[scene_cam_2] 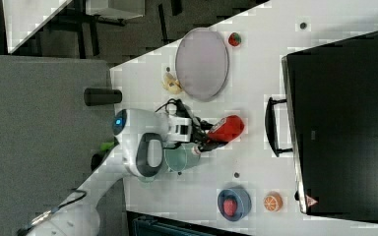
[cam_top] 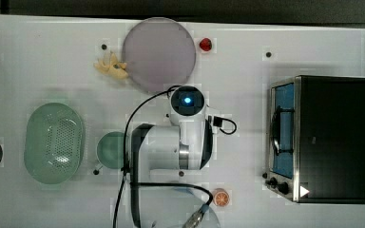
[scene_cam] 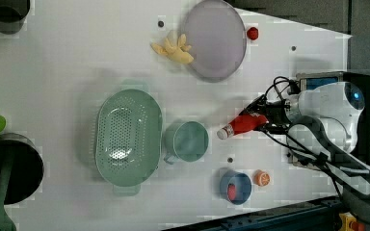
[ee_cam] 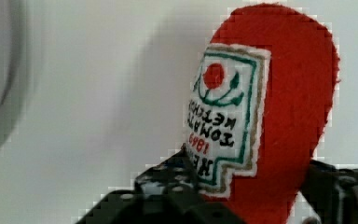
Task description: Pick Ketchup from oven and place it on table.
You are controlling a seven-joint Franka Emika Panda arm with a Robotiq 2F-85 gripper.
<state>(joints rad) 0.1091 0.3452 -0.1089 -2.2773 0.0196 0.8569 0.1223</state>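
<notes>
Gripper fingers letting go of the ketchup, out of the oven, over bare table beside the green mug. I'd finish opening, clear of the mug.

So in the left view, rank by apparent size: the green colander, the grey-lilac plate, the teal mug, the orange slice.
1. Green colander
2. Grey-lilac plate
3. Teal mug
4. Orange slice
</notes>
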